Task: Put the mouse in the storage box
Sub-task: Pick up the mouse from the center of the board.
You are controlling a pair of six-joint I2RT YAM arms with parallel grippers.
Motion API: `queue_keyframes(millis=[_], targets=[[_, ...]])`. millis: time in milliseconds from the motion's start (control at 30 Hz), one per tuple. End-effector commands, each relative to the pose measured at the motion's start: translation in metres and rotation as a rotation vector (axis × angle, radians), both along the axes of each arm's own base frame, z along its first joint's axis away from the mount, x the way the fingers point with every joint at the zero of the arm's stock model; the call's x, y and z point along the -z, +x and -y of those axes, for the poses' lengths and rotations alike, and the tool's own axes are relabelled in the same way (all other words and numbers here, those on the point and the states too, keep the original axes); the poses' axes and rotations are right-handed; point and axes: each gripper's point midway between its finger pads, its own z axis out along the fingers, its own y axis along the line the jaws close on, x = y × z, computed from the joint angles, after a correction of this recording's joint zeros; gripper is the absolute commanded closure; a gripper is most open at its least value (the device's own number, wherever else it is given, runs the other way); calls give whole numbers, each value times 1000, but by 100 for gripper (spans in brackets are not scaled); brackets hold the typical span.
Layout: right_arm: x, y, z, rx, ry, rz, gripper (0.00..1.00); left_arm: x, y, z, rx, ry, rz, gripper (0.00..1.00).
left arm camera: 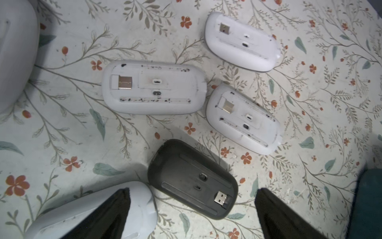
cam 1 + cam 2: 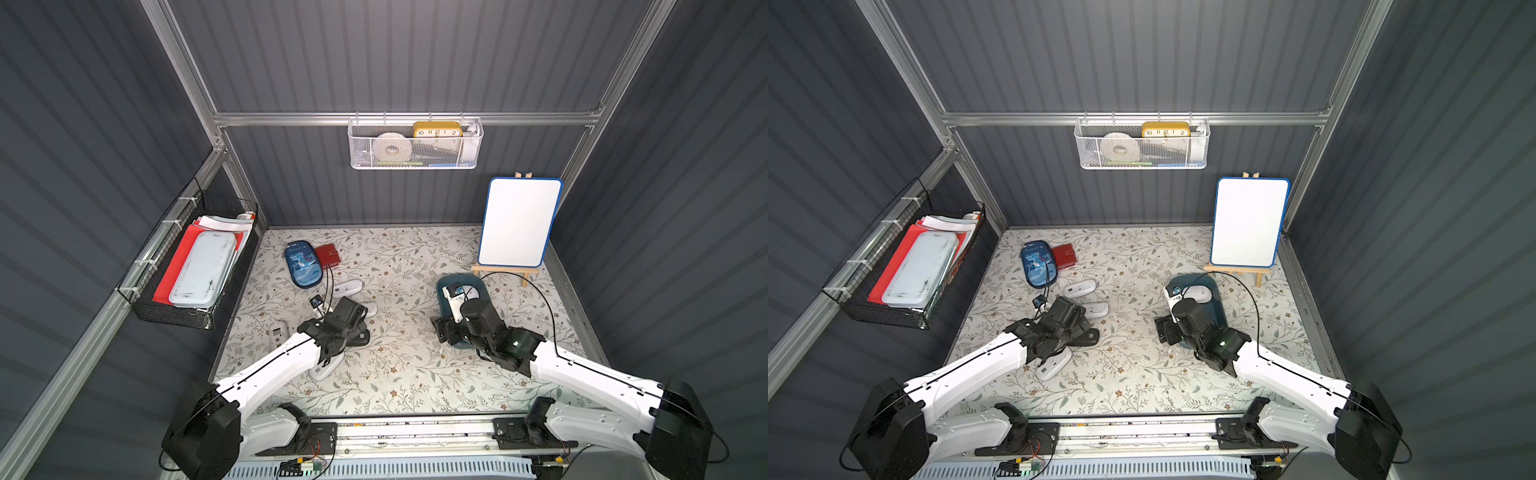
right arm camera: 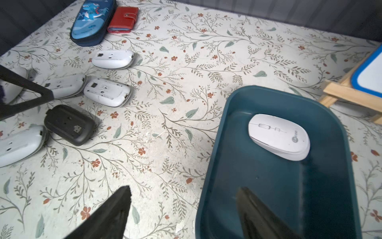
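Two robot arms reach in from the near edge over a table with a flowered cover. In both top views a dark teal storage box sits on the right half of the table, just in front of a small whiteboard on a wooden easel, and a white mouse lies inside its far end. The right arm ends above the box's near left corner. The left arm ends above several white mice and a black mouse on the left half. A blue pencil case and a red wallet lie side by side at the far left. In the left wrist view the left gripper is spread wide and grips nothing. It hangs above the black mouse, which lies belly-up with a USB plug in its slot. Three white mice, also belly-up, lie close by, and another shows behind one finger. In the right wrist view the right gripper is also spread wide and empty, one finger over bare table and one over the box. The white mouse rests buttons-up in the box, beside its far wall.
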Motion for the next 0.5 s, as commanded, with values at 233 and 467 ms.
queue_keyframes(millis=[233, 467], targets=[[1, -2, 2, 11, -6, 33, 15, 27, -4, -39, -153, -148, -53, 1], [2, -2, 3, 19, -5, 35, 15, 43, -26, -28, -118, -216, -159, 0]])
